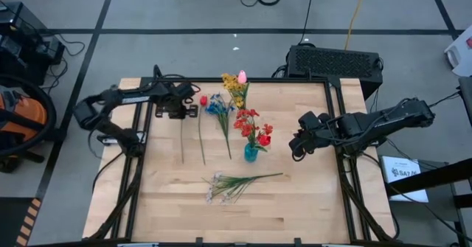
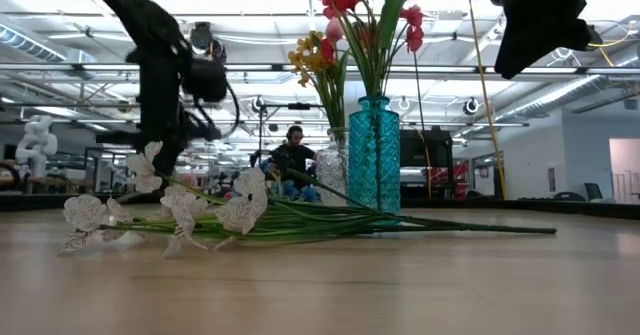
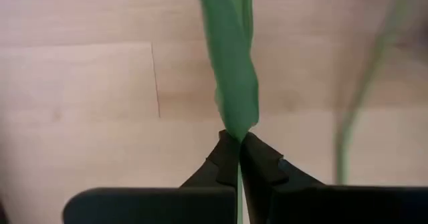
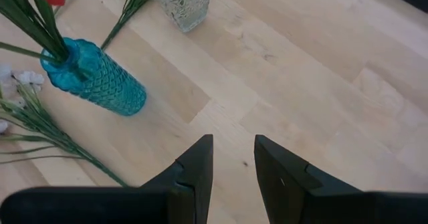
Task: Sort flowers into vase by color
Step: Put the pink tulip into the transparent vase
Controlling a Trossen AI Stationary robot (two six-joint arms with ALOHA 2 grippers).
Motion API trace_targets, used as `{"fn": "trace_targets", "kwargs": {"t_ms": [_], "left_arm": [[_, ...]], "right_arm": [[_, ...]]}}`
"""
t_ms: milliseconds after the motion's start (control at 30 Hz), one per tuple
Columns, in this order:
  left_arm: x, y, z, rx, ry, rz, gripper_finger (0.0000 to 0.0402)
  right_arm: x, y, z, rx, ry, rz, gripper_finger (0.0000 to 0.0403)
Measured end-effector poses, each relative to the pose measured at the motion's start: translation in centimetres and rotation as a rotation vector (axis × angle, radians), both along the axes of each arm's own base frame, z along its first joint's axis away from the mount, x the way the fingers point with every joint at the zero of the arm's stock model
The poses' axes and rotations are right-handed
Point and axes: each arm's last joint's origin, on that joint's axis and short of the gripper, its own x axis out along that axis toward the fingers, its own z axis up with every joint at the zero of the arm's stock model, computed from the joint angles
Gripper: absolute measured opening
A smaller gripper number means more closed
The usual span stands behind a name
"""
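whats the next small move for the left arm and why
Probably lift straight up. The left gripper is shut on a green stem that lies on the table, so raising it frees the flower for carrying to a vase. The right gripper hangs open, idle.

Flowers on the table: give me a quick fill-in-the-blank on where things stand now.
1. The red spray stands in the ___ glass vase.
2. The left gripper is shut on a green ___.
3. The right gripper has its jaws ___.
4. The white spray lies ___ on the wooden table.

Missing: blue; stem; open; flat
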Motion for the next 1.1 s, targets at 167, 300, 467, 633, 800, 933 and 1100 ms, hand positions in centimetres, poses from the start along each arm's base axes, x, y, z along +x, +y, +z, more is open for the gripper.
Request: {"fn": "trace_targets", "kwargs": {"t_ms": [167, 300, 467, 633, 800, 933, 1100], "left_arm": [[-1.1, -2.1, 4.9, 0.173, -0.182, 0.010, 0.0004], [-2.3, -3.8, 9.3, 0.407, -0.413, -0.019, 0.0003], [-3.6, -5.2, 14.8, 0.812, -0.715, -0.230, 0.0003], [-3.5, -6.2, 18.3, 1.159, -0.898, -0.610, 0.0002], [-2.3, -6.4, 19.6, 1.284, -1.029, -0.664, 0.0002], [-0.9, -6.5, 19.8, 1.379, -1.062, -0.832, 0.0002], [1.5, -5.7, 19.2, 1.432, -1.098, -0.912, 0.0001]], "right_arm": [[-0.1, -0.1, 0.0, -0.026, 0.006, -0.007, 0.0102], [-0.1, -0.2, 0.0, -0.064, 0.016, 0.001, 0.0102], [-0.5, -0.3, -0.1, -0.082, 0.061, 0.020, 0.0102], [-0.7, -0.3, -0.2, -0.101, 0.096, 0.042, 0.0102], [-0.6, -0.3, -0.2, -0.090, 0.081, 0.021, 0.0102], [-0.6, -0.3, -0.2, -0.061, 0.054, -0.037, 0.0102], [-0.6, -0.3, -0.2, -0.041, 0.036, -0.076, 0.0102]]}}
